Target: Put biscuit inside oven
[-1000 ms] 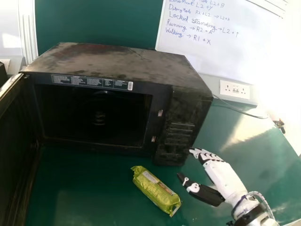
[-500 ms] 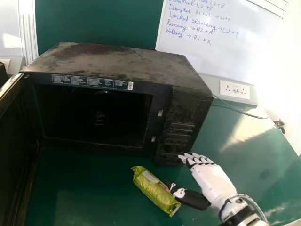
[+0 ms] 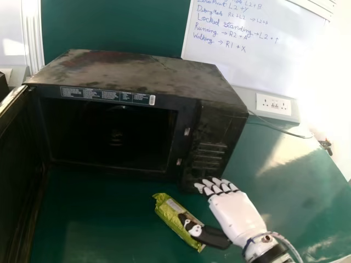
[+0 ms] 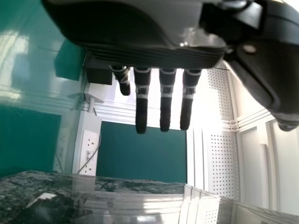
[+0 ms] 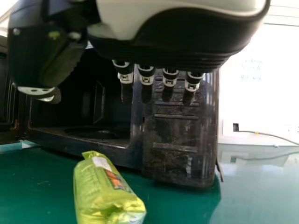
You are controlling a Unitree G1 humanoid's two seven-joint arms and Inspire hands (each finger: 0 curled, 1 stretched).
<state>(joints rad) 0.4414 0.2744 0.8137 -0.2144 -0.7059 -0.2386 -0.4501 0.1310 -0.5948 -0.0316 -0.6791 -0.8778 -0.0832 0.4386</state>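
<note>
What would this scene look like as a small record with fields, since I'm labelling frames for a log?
Biscuit pack: yellow-green wrapper, lying in front of the oven, outside it
Microwave oven: black body, cavity facing the robot
Oven door: open, on the robot's left
Right hand: beside the pack, fingers extended, not closed round it
Right thumb: overlaps the pack in the head view; contact cannot be told
Left hand: in its wrist view, fingers straight
Surface: green table
Behind: whiteboard with handwriting

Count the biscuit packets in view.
1: the green biscuit packet lies on the table, in front of the open microwave oven. Any inside its dark cavity could be hidden.
</note>
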